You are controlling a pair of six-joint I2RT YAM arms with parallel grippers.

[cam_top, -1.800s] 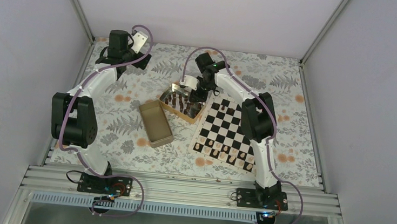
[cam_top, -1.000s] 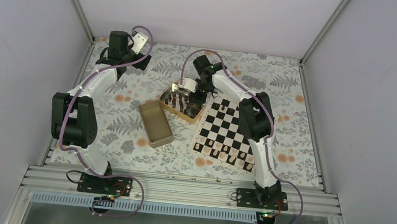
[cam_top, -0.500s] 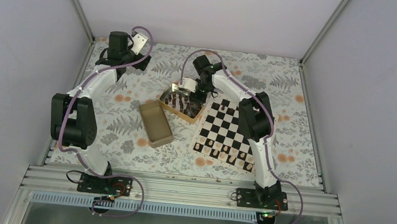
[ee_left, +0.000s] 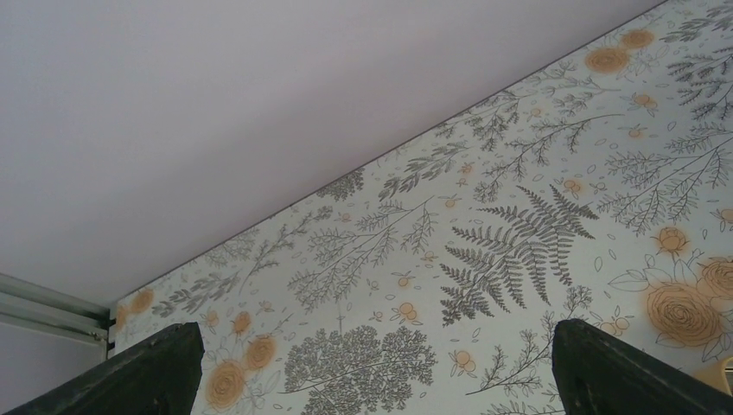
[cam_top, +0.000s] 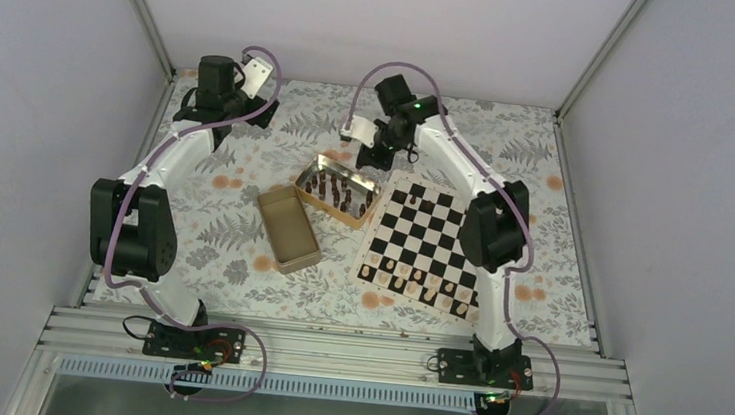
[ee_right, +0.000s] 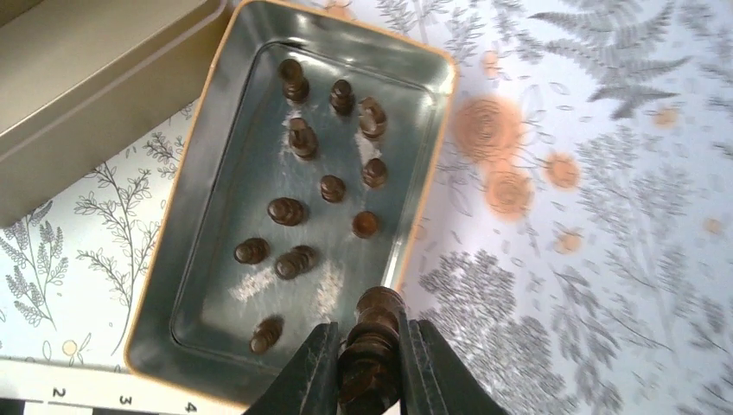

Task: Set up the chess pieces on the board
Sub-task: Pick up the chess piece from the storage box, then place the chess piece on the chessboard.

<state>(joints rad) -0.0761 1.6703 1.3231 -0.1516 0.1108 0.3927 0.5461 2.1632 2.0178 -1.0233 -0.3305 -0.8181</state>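
Right tool (ee_right: 370,380) clamps one dark piece (ee_right: 373,318) above tin (ee_right: 220,173), ready for board (cam_top: 423,235) at 5 o'clock; left tool (ee_left: 389,372) open, idle.

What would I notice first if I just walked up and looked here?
Probably the right gripper pinching one dark chess piece, held up near the tin where the other dark pieces sit. Next, the black-and-white board beside that tin, with pale pieces along its near edge, while the left gripper hangs open at the far left.
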